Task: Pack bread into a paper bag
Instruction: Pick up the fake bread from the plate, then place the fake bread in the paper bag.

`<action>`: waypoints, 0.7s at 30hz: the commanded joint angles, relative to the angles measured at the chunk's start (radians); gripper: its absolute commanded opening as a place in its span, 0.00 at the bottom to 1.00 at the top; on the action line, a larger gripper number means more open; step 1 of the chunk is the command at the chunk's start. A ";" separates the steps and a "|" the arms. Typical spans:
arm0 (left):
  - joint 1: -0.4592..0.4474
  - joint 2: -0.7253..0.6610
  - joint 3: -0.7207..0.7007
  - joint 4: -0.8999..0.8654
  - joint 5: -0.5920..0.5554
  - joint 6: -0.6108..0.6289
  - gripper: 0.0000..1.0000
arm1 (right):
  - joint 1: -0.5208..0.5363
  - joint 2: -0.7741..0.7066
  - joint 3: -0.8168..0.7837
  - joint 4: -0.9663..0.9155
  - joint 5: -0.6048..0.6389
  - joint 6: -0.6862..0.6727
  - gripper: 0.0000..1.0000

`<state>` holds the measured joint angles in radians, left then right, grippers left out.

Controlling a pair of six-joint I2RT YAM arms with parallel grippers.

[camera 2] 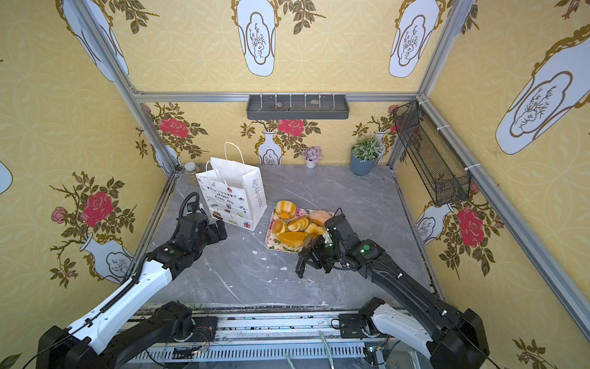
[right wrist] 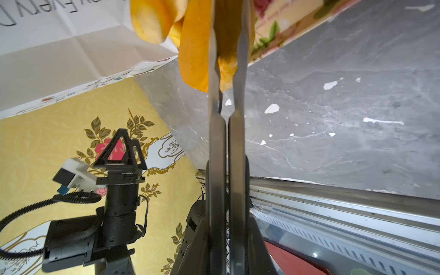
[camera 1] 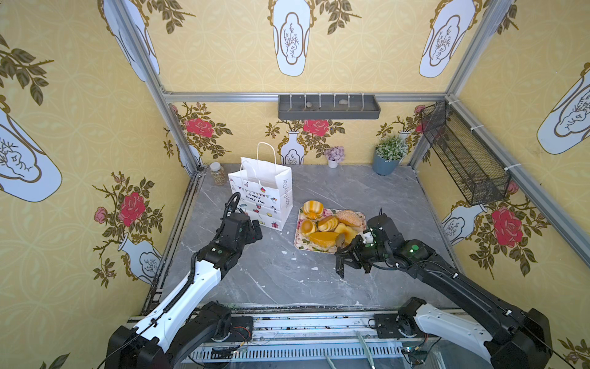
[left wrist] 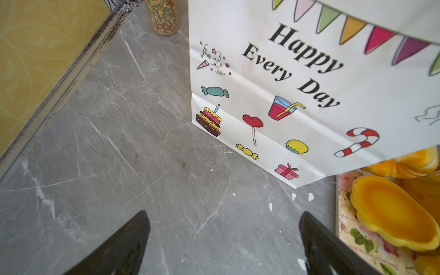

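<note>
Right pincer (camera 1: 340, 240): clenched on metal tongs, their tips at right end of long loaf (camera 1: 321, 239), lying among other bread on floral tray (camera 1: 328, 213), mid-counter (camera 1: 271, 271). Left pincer (left wrist: 223, 215): released, just near of upright paper bag (camera 1: 261, 198), far left.

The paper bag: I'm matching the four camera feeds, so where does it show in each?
Top view: paper bag upright, left of centre.
Top view: same spot, slightly nearer the picture's left edge.
Left wrist: printed front, close up, fills much of the frame.
Right wrist: creased white side panel behind the bread.
Shared landmark: the floral tray beside the bag, in all four.
</note>
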<state>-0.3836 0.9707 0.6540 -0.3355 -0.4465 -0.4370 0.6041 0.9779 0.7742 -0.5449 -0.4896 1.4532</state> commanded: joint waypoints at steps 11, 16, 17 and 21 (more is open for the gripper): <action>0.000 -0.015 0.029 -0.096 -0.155 -0.043 0.99 | 0.004 0.117 0.287 -0.033 -0.021 -0.292 0.00; 0.000 0.000 0.061 -0.185 -0.263 -0.064 0.99 | -0.008 0.192 0.447 -0.048 0.015 -0.429 0.00; 0.000 -0.001 0.065 -0.194 -0.265 -0.068 0.99 | -0.012 0.210 0.468 -0.039 0.013 -0.445 0.00; 0.000 -0.023 0.050 -0.189 -0.228 -0.091 0.99 | -0.049 0.281 0.552 0.004 -0.017 -0.500 0.00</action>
<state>-0.3843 0.9585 0.7132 -0.5030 -0.6617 -0.4911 0.5694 1.2331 1.2861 -0.6060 -0.4904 1.0389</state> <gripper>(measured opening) 0.990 0.205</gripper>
